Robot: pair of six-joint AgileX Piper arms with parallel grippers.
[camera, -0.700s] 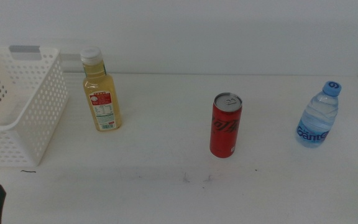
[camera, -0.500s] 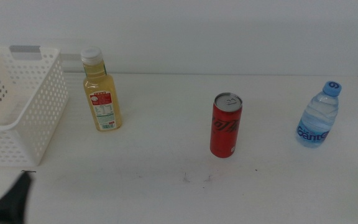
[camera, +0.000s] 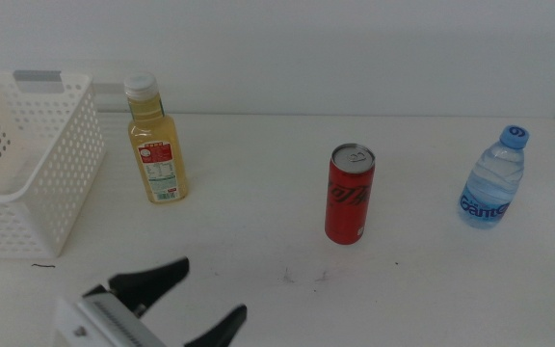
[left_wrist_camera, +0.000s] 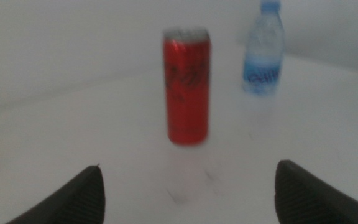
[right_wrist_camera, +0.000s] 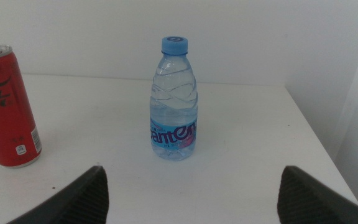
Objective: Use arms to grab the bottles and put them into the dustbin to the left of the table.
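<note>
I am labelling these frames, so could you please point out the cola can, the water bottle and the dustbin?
cola can (camera: 350, 196), middle view, on its red side.
water bottle (right_wrist_camera: 173, 112), right wrist view, on the clear body above the label.
dustbin (camera: 58, 183), middle view, on its perforated side wall.

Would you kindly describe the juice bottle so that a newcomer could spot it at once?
Start at the white dustbin on the table's left side. The juice bottle stands upright just beside it, apart from it. It alone is yellow with a white cap; the can is red, the water bottle clear.
</note>
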